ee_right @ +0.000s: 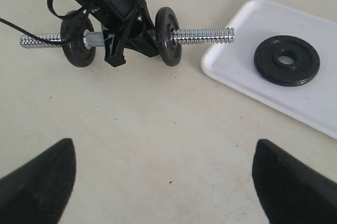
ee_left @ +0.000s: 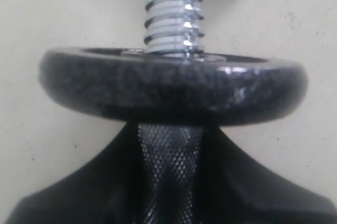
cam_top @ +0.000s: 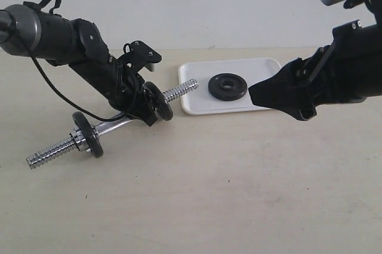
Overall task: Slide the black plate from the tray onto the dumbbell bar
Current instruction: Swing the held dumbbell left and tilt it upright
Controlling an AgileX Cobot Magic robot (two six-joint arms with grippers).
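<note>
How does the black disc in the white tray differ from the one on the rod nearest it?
The black plate in the tray lies flat, centre hole empty; the mounted plate stands on edge with the dumbbell bar through its hole. The black plate is untouched; the mounted plate sits beside the left gripper. Both are round and black.

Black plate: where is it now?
Exterior view, right of centre: the black plate lies flat on the tray, between the dumbbell bar and the open right claw.

The black plate (cam_top: 227, 86) lies on the white tray (cam_top: 256, 72). Beside the tray, the dumbbell bar (cam_top: 51, 154) gleams chrome (ridged threads, cross-hatched middle), carrying two more black discs (cam_top: 88, 135).
</note>
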